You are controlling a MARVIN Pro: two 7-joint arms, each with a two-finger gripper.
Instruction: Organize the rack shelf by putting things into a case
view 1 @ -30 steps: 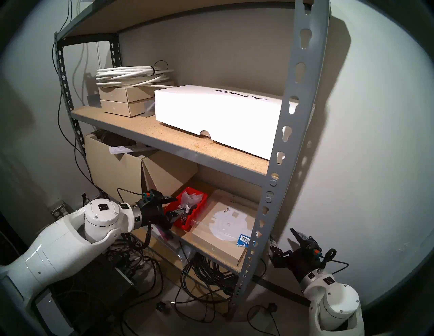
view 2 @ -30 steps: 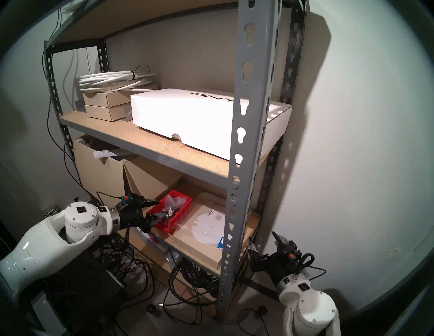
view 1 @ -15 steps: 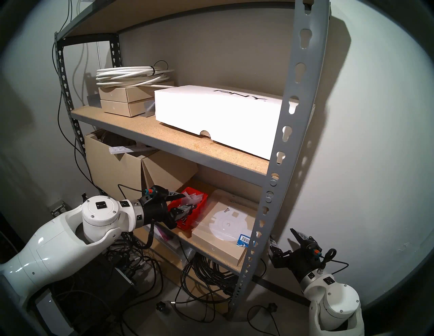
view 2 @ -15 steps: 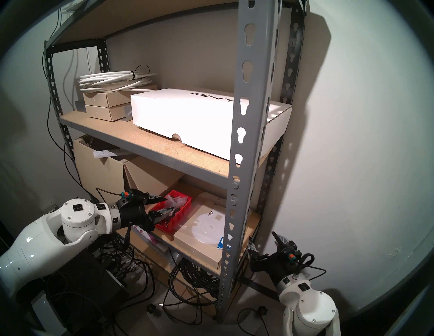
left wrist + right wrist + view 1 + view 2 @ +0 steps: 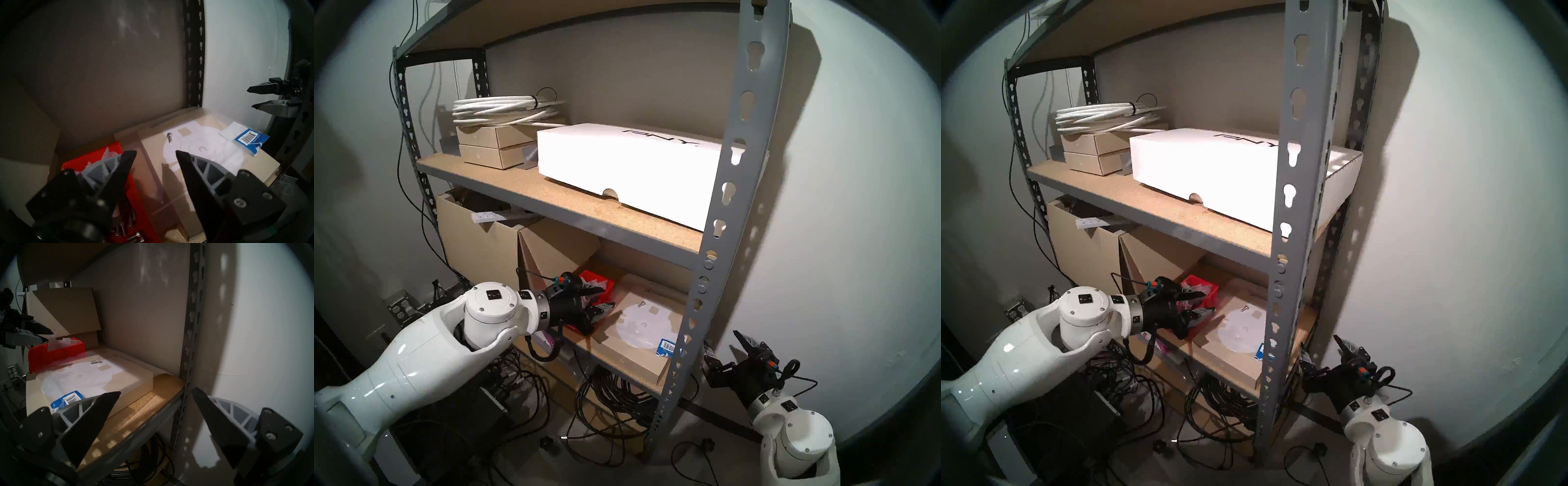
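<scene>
One small silver screw [image 5: 641,304] [image 5: 169,137] [image 5: 95,361] lies on a flat tan box on the rack shelf's [image 5: 731,203] lower board. The red case [image 5: 606,292] [image 5: 95,157] [image 5: 56,353] stands just left of that box, with clear bags and more screws [image 5: 125,235] inside. My left gripper [image 5: 602,299] [image 5: 1207,302] [image 5: 156,152] is open and empty. It hovers over the case's right edge, with the lone screw a short way ahead of its tips. My right gripper [image 5: 723,346] [image 5: 156,391] hangs open and empty outside the rack's right upright.
The flat tan box [image 5: 636,353] is plastic-wrapped and carries a blue barcode label [image 5: 667,348]. A large cardboard box fills the lower shelf's left. A white PNY box [image 5: 619,163] and a cable coil [image 5: 504,108] sit above. Cables [image 5: 612,397] tangle below.
My left arm has reached right and deeper into the shelf, from the case's near-left end across it toward the flat box. The right arm has stayed still.
</scene>
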